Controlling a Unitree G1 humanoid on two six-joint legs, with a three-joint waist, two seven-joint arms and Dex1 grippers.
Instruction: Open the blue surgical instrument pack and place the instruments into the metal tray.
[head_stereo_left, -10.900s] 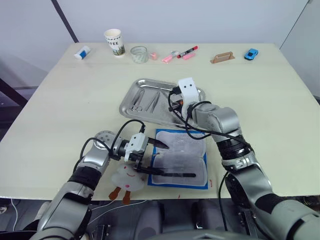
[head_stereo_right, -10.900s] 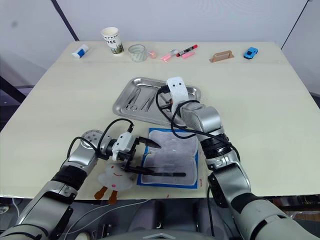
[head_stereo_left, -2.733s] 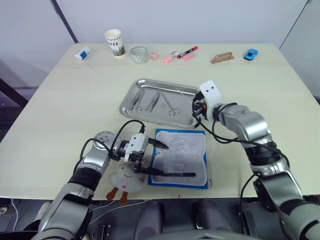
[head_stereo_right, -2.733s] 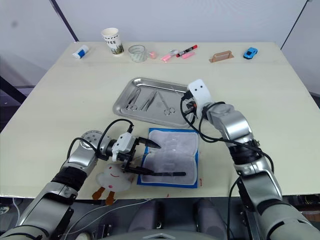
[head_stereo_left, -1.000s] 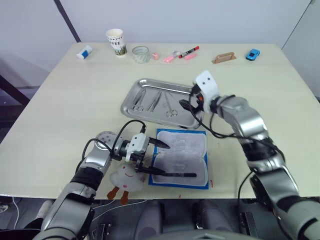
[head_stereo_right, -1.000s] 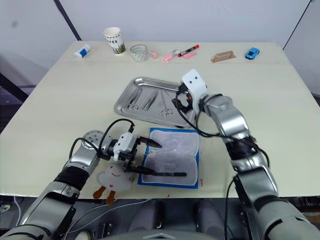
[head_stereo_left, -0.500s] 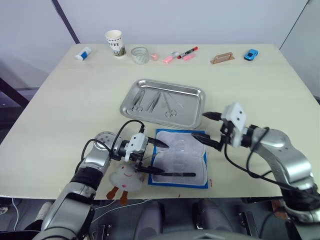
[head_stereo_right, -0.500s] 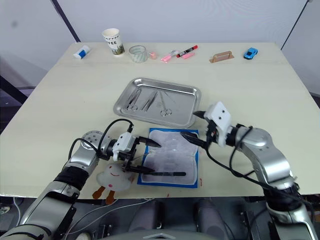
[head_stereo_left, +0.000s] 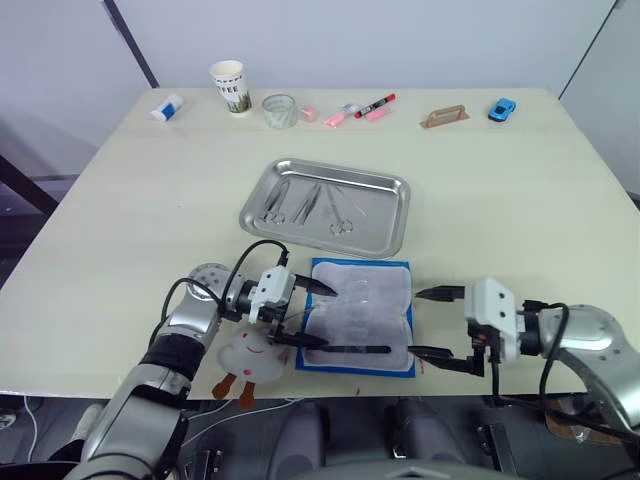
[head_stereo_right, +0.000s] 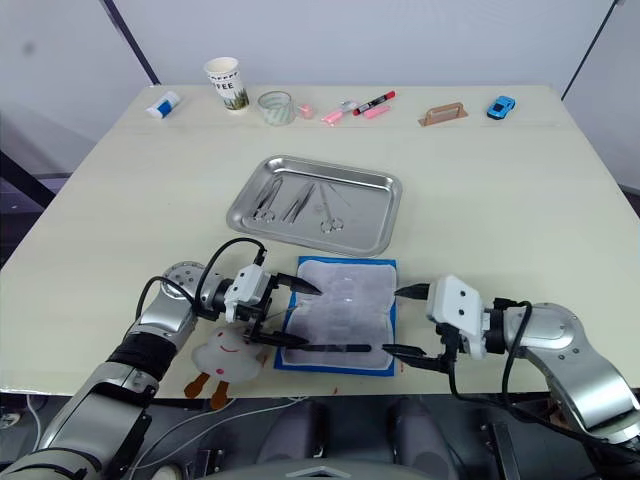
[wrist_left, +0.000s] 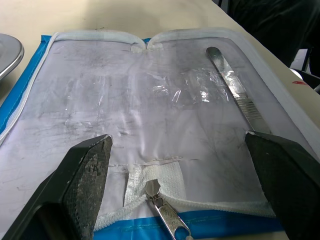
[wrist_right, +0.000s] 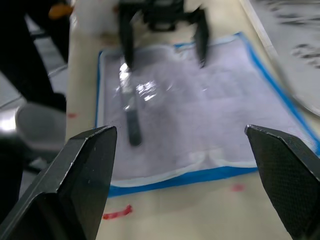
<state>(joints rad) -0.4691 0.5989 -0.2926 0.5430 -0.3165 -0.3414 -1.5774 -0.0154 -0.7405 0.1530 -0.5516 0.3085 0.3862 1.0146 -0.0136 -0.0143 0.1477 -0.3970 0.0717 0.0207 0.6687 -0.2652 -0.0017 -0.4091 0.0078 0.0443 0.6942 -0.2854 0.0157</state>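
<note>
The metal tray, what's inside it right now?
Inside the metal tray lie several slim instruments, some with ring handles, spread from its left side across the middle; the far right is bare steel. How many there are is hard to tell, since they overlap.

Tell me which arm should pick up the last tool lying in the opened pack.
Probably right: the right gripper is open, facing the tool on the pack. The left gripper is also open.

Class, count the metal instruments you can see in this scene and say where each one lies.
4. Three slim metal instruments lie side by side in the shiny steel tray. One straight dark tool remains on the open blue pack's grey lining. Others may be hidden.
</note>
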